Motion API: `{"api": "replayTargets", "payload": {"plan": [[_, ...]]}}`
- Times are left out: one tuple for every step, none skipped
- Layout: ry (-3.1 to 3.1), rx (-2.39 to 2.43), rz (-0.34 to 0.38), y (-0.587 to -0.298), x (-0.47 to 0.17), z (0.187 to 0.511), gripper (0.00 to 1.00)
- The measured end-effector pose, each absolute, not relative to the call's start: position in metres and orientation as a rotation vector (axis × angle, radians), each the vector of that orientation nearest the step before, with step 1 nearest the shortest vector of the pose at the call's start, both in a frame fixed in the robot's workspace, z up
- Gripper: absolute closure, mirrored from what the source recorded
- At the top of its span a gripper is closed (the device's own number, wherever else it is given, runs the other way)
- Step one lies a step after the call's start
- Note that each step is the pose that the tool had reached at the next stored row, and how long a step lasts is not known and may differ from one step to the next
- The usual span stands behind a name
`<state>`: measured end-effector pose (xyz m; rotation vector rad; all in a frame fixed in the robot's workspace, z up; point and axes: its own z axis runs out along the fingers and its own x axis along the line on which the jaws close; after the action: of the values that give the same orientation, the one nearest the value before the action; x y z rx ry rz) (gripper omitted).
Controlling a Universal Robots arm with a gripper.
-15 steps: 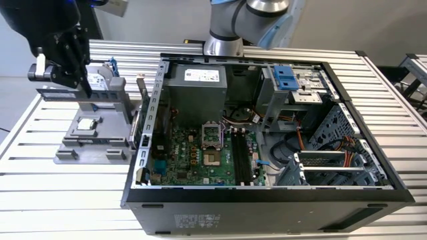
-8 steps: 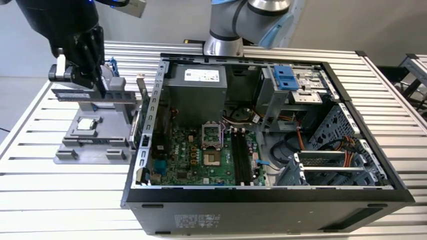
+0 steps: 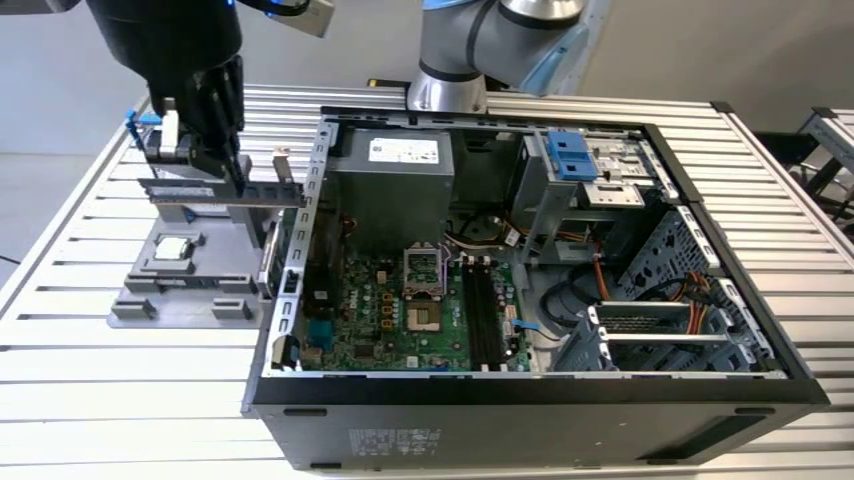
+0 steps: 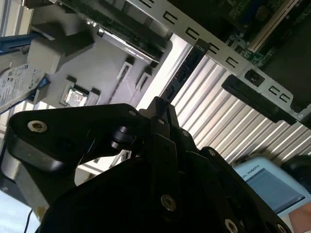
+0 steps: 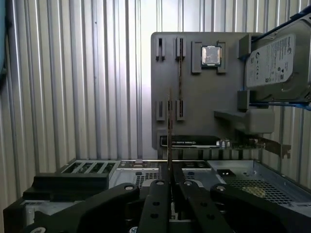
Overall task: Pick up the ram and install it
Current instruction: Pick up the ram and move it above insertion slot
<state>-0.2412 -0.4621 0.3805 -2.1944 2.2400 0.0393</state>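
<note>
Ram (image 3: 220,190) – where is it in the exterior view?
It hangs long and level under the gripper (image 3: 200,168), over the grey holder (image 3: 187,300). It is outside the computer case (image 3: 534,400), to the exterior view's left of it

How many things lie on the holder there?
I count one small square silver chip (image 3: 174,250). The holder rests on the table (image 3: 80,400), which is made of metal slats

What about the second wrist view?
The black gripper (image 4: 159,104) is over the slats, beside the case's metal edge. The one silver chip (image 4: 75,97) lies on the holder

And the first wrist view?
One ram (image 5: 169,126), seen from its thin edge, sticks out from between the two fingers (image 5: 158,194). The fingers are squeezed almost together, and the ram is pinched between them. On the holder (image 5: 194,97) I count one silver chip (image 5: 211,55), one hard drive (image 5: 277,60) and one more thin strip (image 5: 180,77). That strip stands in a slot, just beside the held ram
</note>
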Motion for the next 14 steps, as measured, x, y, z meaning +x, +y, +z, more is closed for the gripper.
{"api": "replayTargets", "payload": {"plan": [[2.240, -2.194, 0.039, -0.462, -0.238, 0.381, 1.00], [2.240, -2.195, 0.040, -0.462, -0.234, 0.380, 1.00], [2.240, -2.195, 0.040, -0.462, -0.230, 0.381, 1.00], [2.240, -2.195, 0.040, -0.462, -0.227, 0.381, 1.00], [2.240, -2.195, 0.041, -0.462, -0.223, 0.381, 1.00], [2.241, -2.195, 0.041, -0.462, -0.219, 0.381, 1.00], [2.241, -2.195, 0.041, -0.462, -0.215, 0.381, 1.00], [2.241, -2.195, 0.041, -0.462, -0.211, 0.381, 1.00], [2.241, -2.195, 0.042, -0.462, -0.207, 0.380, 1.00], [2.241, -2.196, 0.042, -0.462, -0.203, 0.381, 1.00], [2.241, -2.195, 0.042, -0.462, -0.199, 0.381, 1.00], [2.241, -2.196, 0.042, -0.462, -0.195, 0.381, 1.00], [2.241, -2.196, 0.042, -0.462, -0.192, 0.381, 1.00], [2.241, -2.196, 0.042, -0.462, -0.187, 0.381, 1.00]]}}
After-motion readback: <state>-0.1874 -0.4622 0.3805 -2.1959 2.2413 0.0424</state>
